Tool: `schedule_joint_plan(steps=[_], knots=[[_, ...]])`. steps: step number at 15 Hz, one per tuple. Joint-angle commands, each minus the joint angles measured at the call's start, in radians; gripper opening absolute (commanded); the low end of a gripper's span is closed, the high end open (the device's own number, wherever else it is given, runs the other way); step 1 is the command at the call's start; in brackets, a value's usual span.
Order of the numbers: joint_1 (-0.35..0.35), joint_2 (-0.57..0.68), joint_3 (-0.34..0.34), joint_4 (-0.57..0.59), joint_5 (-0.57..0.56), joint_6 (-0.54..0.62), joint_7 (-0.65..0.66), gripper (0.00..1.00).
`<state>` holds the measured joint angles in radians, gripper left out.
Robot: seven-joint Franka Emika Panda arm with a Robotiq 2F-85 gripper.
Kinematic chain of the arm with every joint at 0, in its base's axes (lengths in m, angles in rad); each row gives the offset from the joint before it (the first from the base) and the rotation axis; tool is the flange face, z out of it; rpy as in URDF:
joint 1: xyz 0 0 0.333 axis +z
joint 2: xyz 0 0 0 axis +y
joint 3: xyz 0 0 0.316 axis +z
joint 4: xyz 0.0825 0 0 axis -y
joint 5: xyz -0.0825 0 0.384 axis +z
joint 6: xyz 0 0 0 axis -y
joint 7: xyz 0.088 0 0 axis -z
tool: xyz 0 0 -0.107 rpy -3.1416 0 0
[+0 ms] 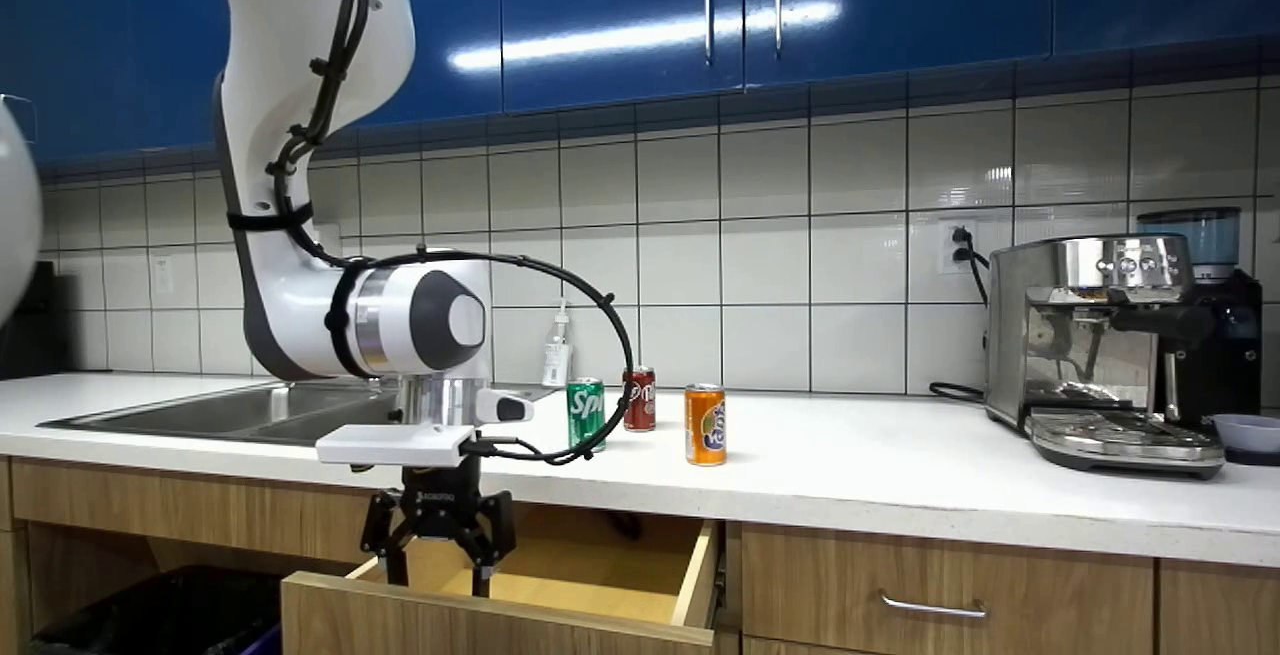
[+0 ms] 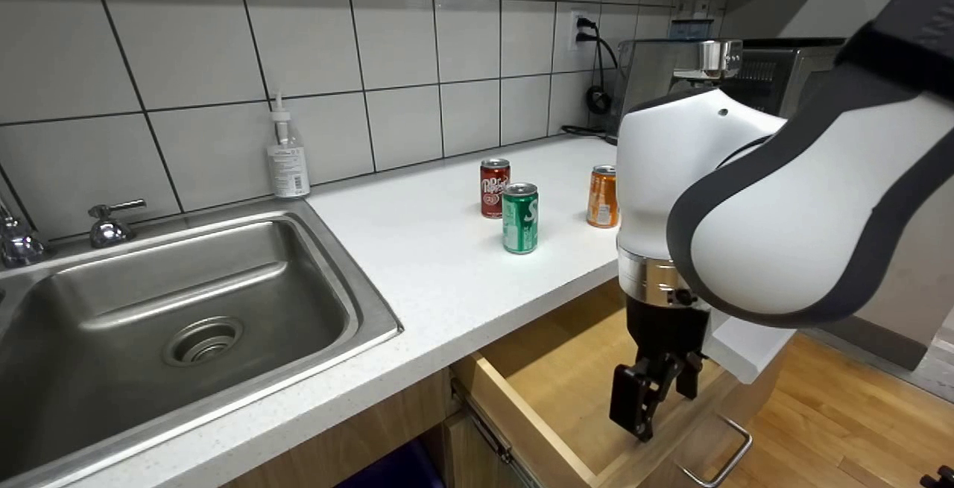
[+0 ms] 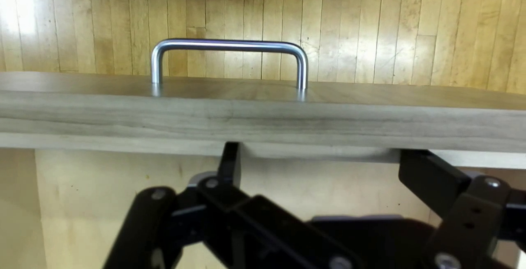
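Drawer (image 1: 480,627) already out; gripper (image 3: 322,150) spread wide, empty. Drawer handle (image 3: 230,45) at its eleven o'clock, wrist view; Sprite can (image 2: 519,220) untouched.

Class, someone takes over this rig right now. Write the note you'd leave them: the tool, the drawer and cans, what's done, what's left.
Tool: open, holding nothing, at the drawer on the inner side of its front panel; whether they touch can't be told.
Things: green can, red can and orange can stand upright on the counter.
Done: the drawer stands pulled out.
Left: nothing is gripped yet; the handle is free, the drawer unshut.
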<state>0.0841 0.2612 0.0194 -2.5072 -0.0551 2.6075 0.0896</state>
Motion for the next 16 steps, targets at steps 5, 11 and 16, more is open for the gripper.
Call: schedule_joint_plan(steps=[5, 11, 16], knots=[[0.013, -0.048, 0.024, -0.049, 0.023, -0.029, 0.033, 1.0], [0.02, -0.088, 0.012, -0.029, -0.005, -0.071, 0.06, 1.0], [0.024, -0.126, 0.012, -0.001, -0.02, -0.113, 0.073, 1.0]])
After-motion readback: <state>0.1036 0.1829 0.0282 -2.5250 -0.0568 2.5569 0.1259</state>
